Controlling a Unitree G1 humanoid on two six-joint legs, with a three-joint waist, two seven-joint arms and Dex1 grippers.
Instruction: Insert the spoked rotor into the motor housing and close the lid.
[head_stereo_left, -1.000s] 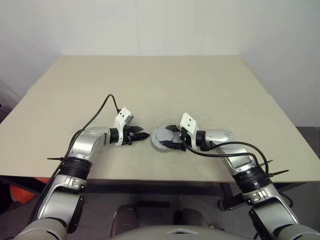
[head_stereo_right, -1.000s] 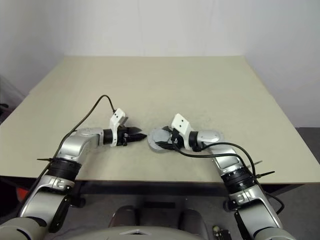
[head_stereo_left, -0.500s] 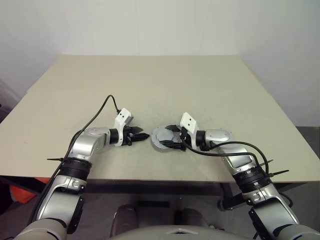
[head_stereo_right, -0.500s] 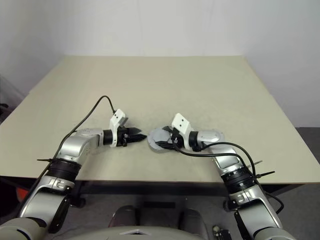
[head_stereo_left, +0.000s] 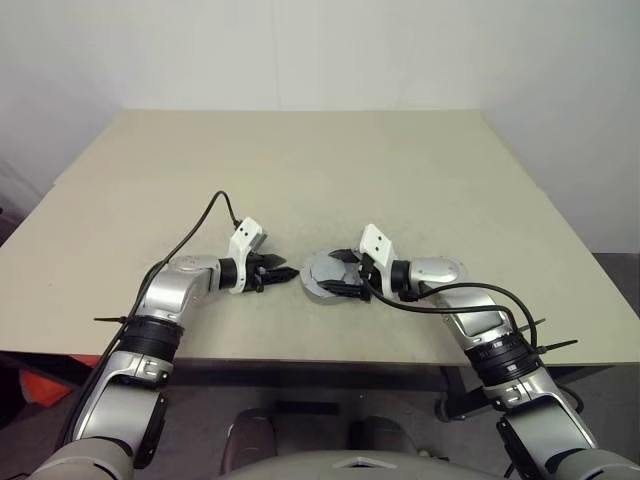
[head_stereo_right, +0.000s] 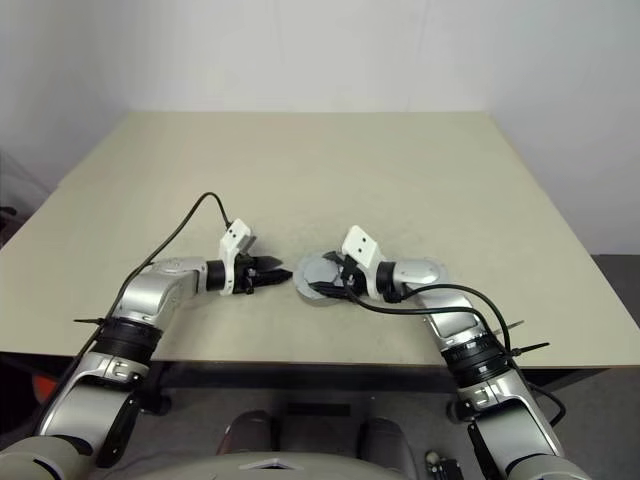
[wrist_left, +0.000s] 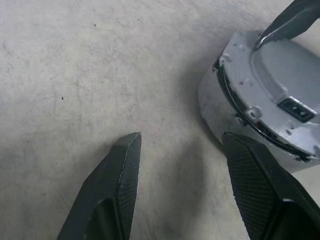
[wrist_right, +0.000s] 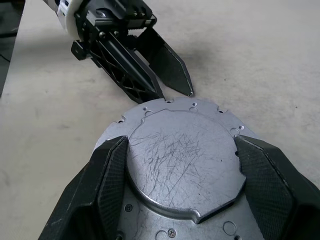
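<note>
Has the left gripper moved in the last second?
No. The left gripper sits at the same spot beside the lid, fingers apart.

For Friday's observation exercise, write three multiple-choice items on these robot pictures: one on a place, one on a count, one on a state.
1. Where is the round metal motor?
A. near the table's front edge, between both claws
B. at the far corner
C. on the floor

2. How many claws flank it?
A. none
B. one
C. two

3. How does the lid sit?
A. leaning on the wall
B. on top of the motor
C. upright beside the motor

Answers: 1 A, it lies between the arms; 2 C, left claw and right claw; 3 B, grey disc covers the top.
</note>
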